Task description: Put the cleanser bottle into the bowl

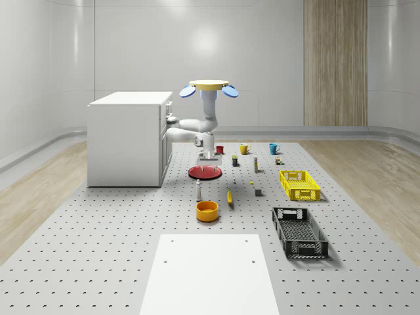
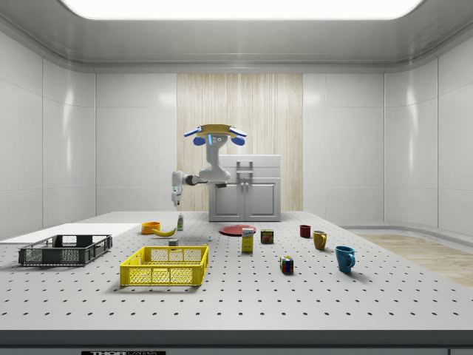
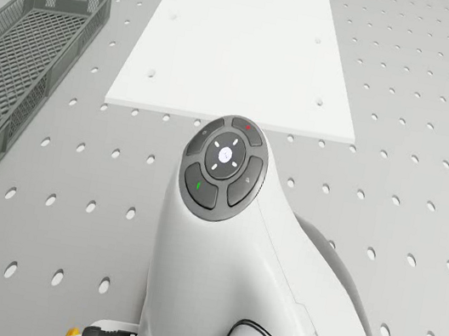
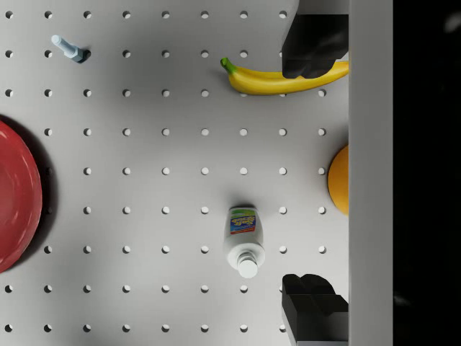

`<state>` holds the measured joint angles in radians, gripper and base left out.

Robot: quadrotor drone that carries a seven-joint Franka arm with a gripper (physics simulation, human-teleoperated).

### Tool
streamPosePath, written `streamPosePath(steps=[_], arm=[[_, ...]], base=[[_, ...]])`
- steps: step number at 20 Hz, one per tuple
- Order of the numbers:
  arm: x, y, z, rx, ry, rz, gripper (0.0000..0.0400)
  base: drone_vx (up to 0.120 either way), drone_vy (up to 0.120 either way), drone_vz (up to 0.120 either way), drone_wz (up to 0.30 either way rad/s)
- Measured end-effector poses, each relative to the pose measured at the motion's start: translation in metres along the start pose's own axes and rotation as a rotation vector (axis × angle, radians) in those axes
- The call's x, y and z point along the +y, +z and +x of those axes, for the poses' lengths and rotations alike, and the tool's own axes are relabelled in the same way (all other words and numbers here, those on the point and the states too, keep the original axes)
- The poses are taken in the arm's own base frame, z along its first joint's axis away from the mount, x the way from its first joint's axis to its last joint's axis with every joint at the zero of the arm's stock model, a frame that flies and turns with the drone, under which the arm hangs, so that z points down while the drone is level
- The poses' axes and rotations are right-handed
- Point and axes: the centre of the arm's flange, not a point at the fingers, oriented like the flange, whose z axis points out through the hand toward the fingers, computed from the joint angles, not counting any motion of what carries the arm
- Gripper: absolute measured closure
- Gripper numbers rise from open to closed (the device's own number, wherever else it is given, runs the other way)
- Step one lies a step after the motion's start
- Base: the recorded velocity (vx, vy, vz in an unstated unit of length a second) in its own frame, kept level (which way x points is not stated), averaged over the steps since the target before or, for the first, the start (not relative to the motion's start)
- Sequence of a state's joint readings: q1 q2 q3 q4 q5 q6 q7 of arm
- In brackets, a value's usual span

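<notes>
The white plastic cleanser bottle (image 4: 243,241) with its blue-and-green label stands upright on the grey perforated tabletop (image 4: 144,187), untouched, beneath my claw (image 4: 315,180). My two black fingers (image 4: 313,43) are spread wide, well above the bottle and holding nothing. In the whole-scene view the bottle (image 1: 198,190) stands between the flat red round plate (image 1: 205,172) behind it and the orange round bowl (image 1: 207,210) in front of it, apart from both. A yellow banana (image 4: 284,81) lies on the tabletop near the bowl, and a small grey-blue bolt (image 4: 69,49) lies farther off, to the right of the plate. My drone body (image 1: 209,88), with its yellow top and blue rotors, hovers over the tabletop just beside the white cabinet (image 1: 128,136), and my white jointed arm (image 1: 197,128) hangs down and bends so the claw (image 1: 209,155) sits above the bottle. From the side view the claw (image 2: 176,200) hangs above the bottle (image 2: 179,221). A dark grey mesh crate (image 3: 18,64) and a white flat board (image 3: 241,41) lie on the tabletop ahead of me.
</notes>
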<state>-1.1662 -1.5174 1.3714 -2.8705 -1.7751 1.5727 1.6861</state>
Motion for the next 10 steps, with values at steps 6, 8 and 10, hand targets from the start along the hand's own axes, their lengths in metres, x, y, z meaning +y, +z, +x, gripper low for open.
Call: streamPosePath(steps=[6,8,10], arm=[[0.014,0.0,0.014,0.0,0.0,0.0,0.0],[0.019,0.001,0.02,0.0,0.0,0.0,0.0],[0.024,0.005,0.024,0.0,0.0,0.0,0.0]], base=[[0.0,0.0,0.0,0.0],[0.0,0.0,0.0,0.0],[0.0,0.0,0.0,0.0]])
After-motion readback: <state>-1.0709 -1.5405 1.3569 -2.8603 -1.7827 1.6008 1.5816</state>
